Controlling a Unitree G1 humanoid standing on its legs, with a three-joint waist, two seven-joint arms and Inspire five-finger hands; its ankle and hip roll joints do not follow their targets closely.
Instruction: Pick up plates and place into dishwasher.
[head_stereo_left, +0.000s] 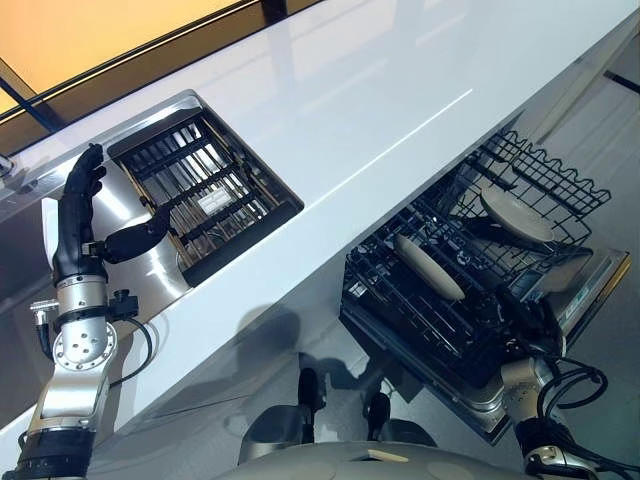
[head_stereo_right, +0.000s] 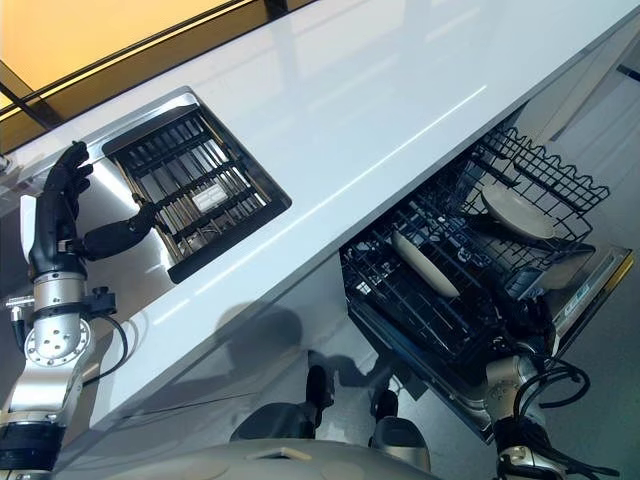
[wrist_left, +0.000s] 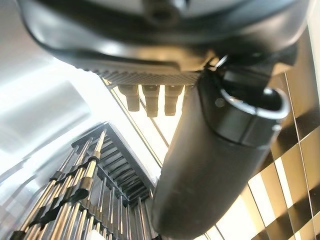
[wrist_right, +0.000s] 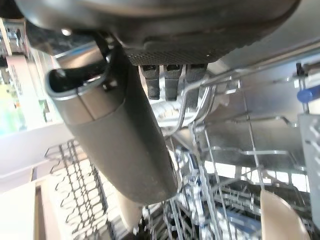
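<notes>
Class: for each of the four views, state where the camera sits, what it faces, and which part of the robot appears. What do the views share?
Left eye: head, facing down; counter, dishwasher rack, left hand.
Right eye: beside it; same scene, plates.
Left wrist: on the wrist, along the open left hand; sink rack.
Right wrist: along the right hand; dishwasher rack wires.
Shared: a rack and a robot hand.

A long white counter (head_stereo_left: 380, 90) runs across, glossy with light streaks. A steel sink (head_stereo_left: 150, 270) is set into it, holding a dark slatted rack (head_stereo_left: 205, 190). Beyond lies a dark-framed window (head_stereo_left: 100, 40), glowing orange. Grey floor (head_stereo_left: 610, 370) below.
</notes>
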